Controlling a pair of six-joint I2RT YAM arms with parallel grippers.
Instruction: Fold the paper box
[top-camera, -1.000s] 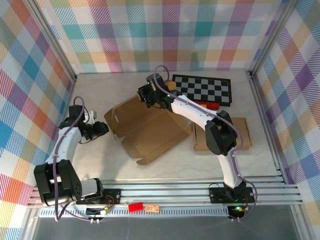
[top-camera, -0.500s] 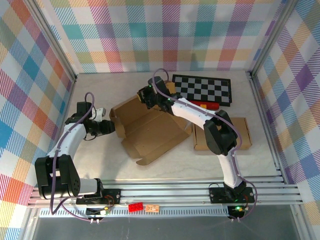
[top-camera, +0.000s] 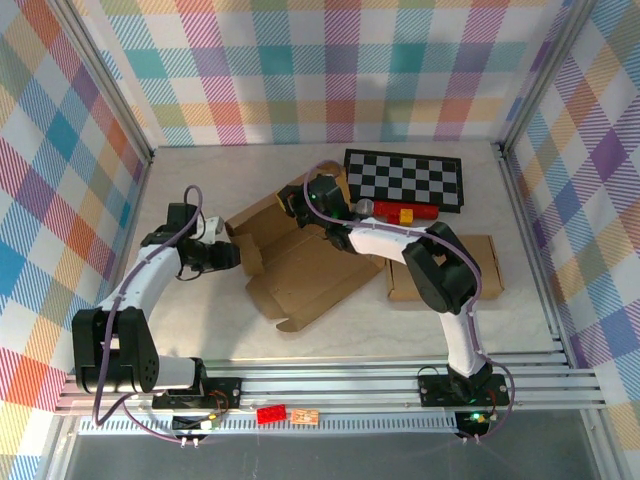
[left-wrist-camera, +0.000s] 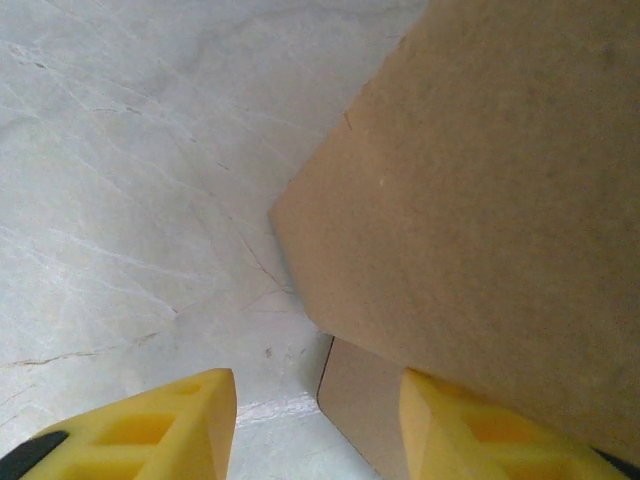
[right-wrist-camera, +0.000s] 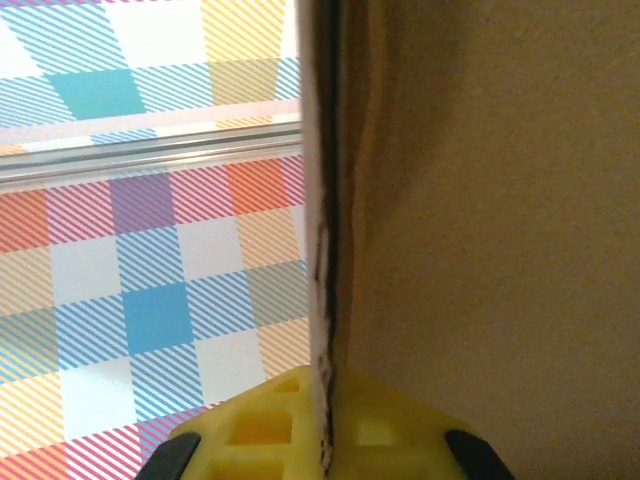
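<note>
Pale marbled table (top-camera: 190, 190), walled in plaid, is carrying the paper box (top-camera: 310, 265), which is lying mostly unfolded at the centre with its far-left flaps standing up. The right gripper (top-camera: 297, 200) is pinching the far flap, its yellow fingers (right-wrist-camera: 260, 430) pressing together on the cardboard edge. The left gripper (top-camera: 232, 256) is sitting at the box's left flap, jaws standing partly apart and gripping nothing. A checkerboard (top-camera: 405, 178) is lying beyond, near the back wall.
</note>
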